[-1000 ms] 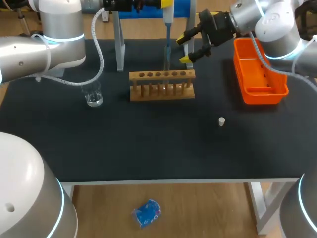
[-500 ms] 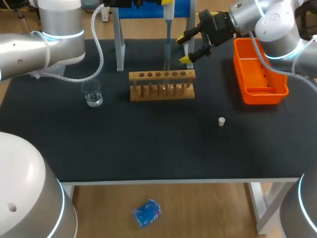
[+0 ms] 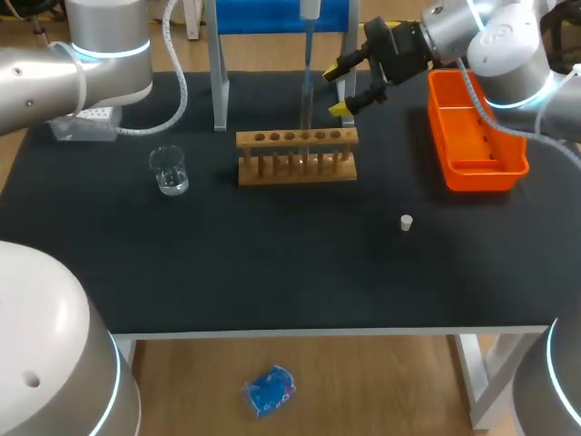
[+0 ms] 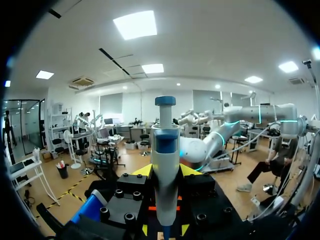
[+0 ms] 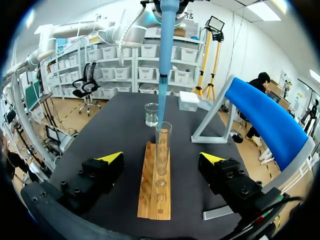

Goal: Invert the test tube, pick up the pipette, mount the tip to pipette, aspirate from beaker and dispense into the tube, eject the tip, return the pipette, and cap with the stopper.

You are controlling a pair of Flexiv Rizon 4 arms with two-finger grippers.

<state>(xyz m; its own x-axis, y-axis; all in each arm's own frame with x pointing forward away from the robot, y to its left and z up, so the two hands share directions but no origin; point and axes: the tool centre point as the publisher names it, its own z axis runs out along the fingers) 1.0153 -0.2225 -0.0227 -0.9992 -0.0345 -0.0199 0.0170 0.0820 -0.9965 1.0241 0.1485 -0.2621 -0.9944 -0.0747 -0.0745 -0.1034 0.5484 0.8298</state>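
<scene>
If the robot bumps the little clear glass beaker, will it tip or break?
The small clear glass beaker looks squat, so it would probably slide rather than tip. Being glass, it may break if dropped.

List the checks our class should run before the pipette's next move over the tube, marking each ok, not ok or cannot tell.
1. The test tube stands upright in the rack: ok.
2. The pipette is held in the left gripper: ok.
3. The pipette tip is lined up over the tube's mouth: ok.
4. The right gripper is open and apart from the tube: ok.
5. Liquid in the tube: cannot tell.
6. The stopper lies free on the table: ok.
</scene>
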